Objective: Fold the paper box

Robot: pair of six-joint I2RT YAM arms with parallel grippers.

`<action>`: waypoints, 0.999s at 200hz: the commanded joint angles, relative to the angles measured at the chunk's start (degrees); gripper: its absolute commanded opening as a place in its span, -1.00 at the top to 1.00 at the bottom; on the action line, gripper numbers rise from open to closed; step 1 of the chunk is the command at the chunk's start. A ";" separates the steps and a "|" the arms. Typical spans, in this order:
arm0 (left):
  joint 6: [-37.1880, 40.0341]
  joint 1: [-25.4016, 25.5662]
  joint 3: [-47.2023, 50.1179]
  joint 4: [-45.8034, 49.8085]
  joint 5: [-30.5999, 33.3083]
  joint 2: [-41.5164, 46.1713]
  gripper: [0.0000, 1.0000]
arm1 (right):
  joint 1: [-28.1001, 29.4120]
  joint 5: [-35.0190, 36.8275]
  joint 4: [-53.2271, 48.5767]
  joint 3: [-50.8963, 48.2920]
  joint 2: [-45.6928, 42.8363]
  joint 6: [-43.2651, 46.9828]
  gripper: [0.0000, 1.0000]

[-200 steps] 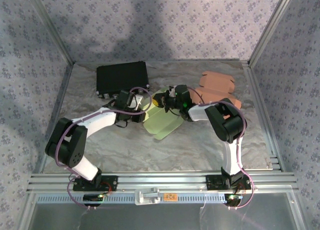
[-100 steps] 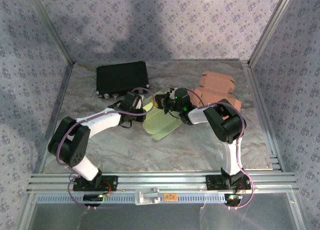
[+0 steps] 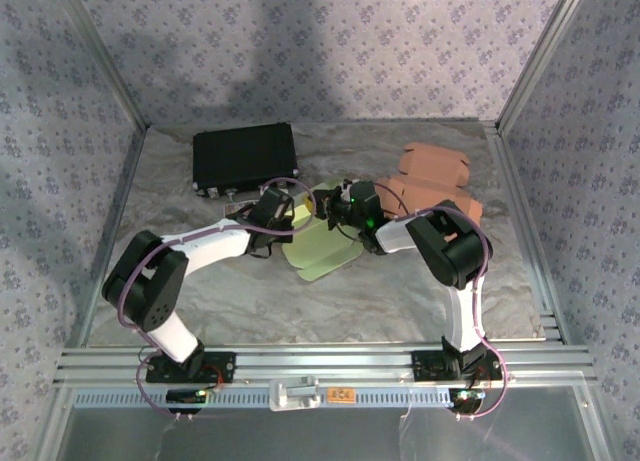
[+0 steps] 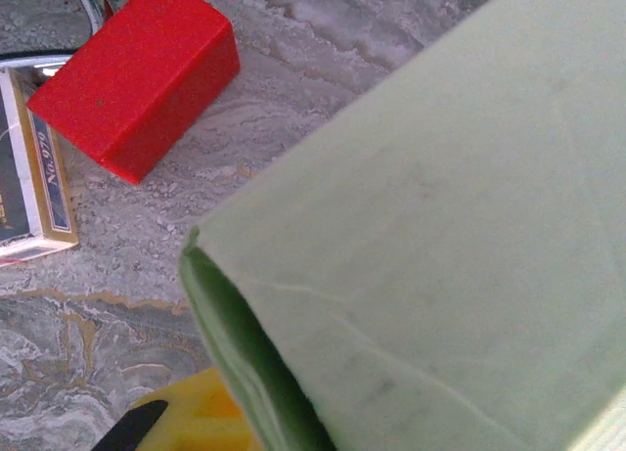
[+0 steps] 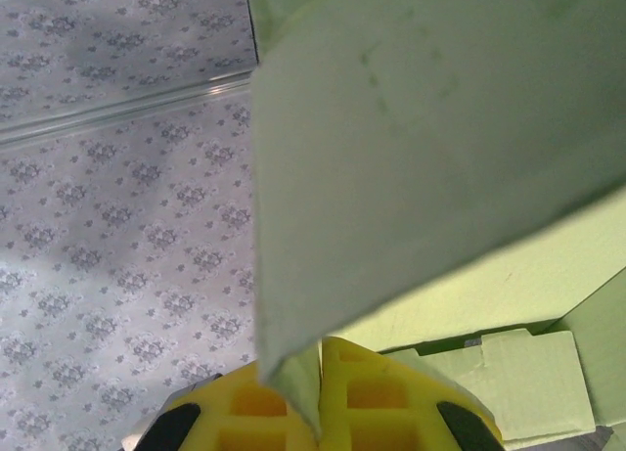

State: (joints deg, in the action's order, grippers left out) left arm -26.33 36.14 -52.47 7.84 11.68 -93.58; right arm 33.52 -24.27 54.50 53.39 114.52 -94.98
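Paper box [image 3: 320, 246] flap sits pinched in the right tool [image 5: 321, 397]. The left tool [image 3: 286, 217] presses close, perhaps gripping; I cannot tell. Opposed pulling could tear the flap.

You are looking into a small booth. Its back wall [image 3: 320, 51] and side walls [image 3: 50, 181] are papered in grey-lilac with a tiny floral print, and soft shadows lie across the back. Slanted metal posts [image 3: 100, 61] mark the corners. Your desk [image 3: 400, 291] carries a marbled grey sheet, and aluminium rails [image 3: 320, 363] run along its near edge.
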 commanded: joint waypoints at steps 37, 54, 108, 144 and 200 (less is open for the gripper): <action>-2.41 0.95 -0.34 -3.67 2.03 -3.62 0.53 | 1.11 -0.12 -4.75 -1.61 -1.14 -2.49 1.00; -2.50 0.95 -0.56 -4.40 2.18 -4.23 0.49 | 1.02 0.10 -4.94 -1.86 -1.23 -2.75 1.00; -2.50 0.93 -1.75 -4.24 3.07 -5.38 0.57 | 1.02 0.42 -5.71 -1.48 -1.53 -2.95 1.00; -3.18 1.29 -2.54 -3.00 5.29 -4.86 0.85 | 1.11 0.69 -5.94 -1.22 -1.73 -3.62 1.00; -11.72 1.70 -12.17 13.70 11.43 -7.14 1.00 | 0.72 1.78 -13.65 0.26 -5.70 -2.92 0.69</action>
State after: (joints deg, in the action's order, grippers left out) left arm -33.95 37.69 -58.67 13.85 19.11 -99.70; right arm 34.02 -21.02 50.30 52.86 111.66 -98.21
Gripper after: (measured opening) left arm 0.075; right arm 0.088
